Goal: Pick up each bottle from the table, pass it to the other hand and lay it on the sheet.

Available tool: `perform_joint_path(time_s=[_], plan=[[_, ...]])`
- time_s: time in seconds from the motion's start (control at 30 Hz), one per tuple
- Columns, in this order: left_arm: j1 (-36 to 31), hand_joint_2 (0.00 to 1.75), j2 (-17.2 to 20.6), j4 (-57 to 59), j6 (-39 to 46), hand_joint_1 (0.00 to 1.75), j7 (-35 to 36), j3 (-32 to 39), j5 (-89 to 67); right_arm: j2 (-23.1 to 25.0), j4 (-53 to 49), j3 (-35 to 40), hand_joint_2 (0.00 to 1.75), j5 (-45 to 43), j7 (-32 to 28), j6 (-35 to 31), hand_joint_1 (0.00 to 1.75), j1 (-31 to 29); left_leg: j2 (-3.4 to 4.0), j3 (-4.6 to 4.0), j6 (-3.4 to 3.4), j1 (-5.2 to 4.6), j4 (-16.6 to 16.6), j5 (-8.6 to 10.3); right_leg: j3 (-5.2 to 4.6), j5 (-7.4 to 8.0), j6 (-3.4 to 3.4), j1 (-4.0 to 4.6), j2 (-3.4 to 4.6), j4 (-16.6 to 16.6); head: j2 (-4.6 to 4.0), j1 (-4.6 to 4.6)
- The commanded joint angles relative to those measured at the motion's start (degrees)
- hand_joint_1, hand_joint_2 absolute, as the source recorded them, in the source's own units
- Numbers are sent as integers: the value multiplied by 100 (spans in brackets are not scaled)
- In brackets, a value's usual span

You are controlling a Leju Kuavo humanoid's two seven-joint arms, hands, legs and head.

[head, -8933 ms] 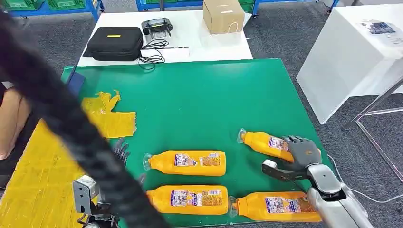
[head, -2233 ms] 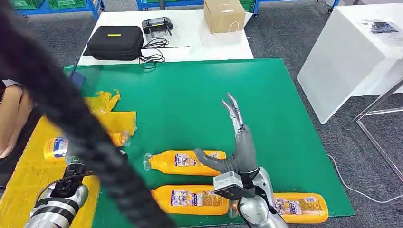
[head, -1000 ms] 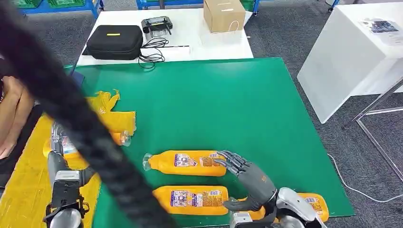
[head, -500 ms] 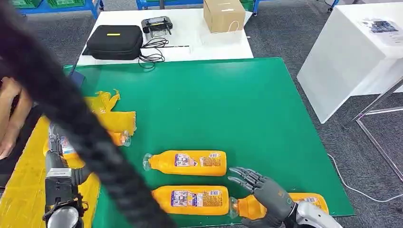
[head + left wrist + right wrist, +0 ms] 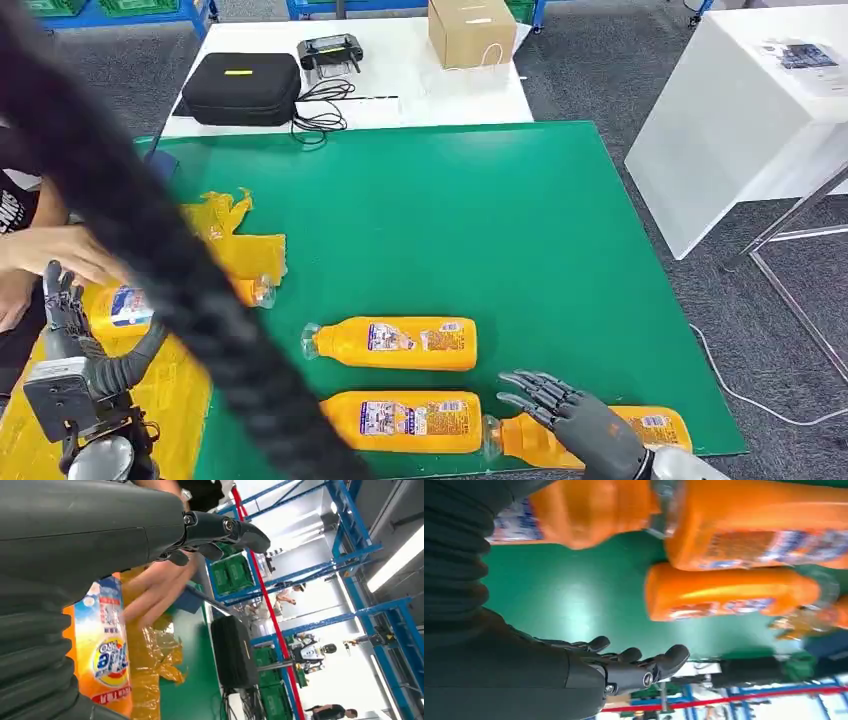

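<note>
Three orange bottles lie on the green mat [image 5: 450, 220]: one in the middle [image 5: 395, 343], one nearer the front [image 5: 400, 420] and one at the front right [image 5: 655, 428]. My right hand [image 5: 575, 415] hovers open over the neck end of the front right bottle, fingers spread [image 5: 639, 667], with the bottles [image 5: 734, 592] beyond them. Another orange bottle [image 5: 118, 305] lies on the yellow sheet [image 5: 50, 410]. A person's hand [image 5: 75, 258] reaches onto that bottle. Beside it my left hand [image 5: 70, 325] stands open and empty; its fingers [image 5: 220, 527] are above the bottle [image 5: 102, 650].
A thick black cable [image 5: 150, 240] crosses the left of the head view. A crumpled yellow bag [image 5: 235, 245] lies on the mat's left. Beyond the mat a white table holds a black case [image 5: 243, 90], a controller [image 5: 330, 55] and a cardboard box [image 5: 470, 32]. Another white table [image 5: 740, 110] stands right.
My right hand has drawn back and up over the front right bottle. My left hand has pulled away from the bottle on the sheet, and a person's hand has reached onto it.
</note>
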Motion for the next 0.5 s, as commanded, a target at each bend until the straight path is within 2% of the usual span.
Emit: perform_joint_path(time_s=[0.03,0.2,0.37,0.4,0.5], plan=[[-83,175,-185,220,-44,0,-8,214,-23,-311,-125,154,175,174,333,-118,0,154,0,24,-2,6,1,-11,29,-9,-5,7,-6,-7,0,0],[18,175,-233,86,-6,0,-18,213,-58,-666,-67,179,175,717,1302,-436,0,434,-4,18,0,1,-1,-6,19,-7,-3,1,-7,-3,0,0],[102,175,-276,-7,15,0,-10,144,-209,-626,143,132,175,1155,1923,-513,0,454,-1,11,0,0,-3,-3,11,-3,-2,1,-4,-5,0,0],[106,175,-284,-8,17,0,-10,135,-214,-598,202,117,175,1201,1990,-525,0,434,2,39,-1,11,3,-22,47,-16,-6,12,-5,-13,0,0],[162,175,-307,-62,21,0,-2,121,-242,-454,387,19,175,1577,2353,-470,0,385,-1,17,0,5,-4,-5,21,-3,-3,5,-4,-10,0,0]])
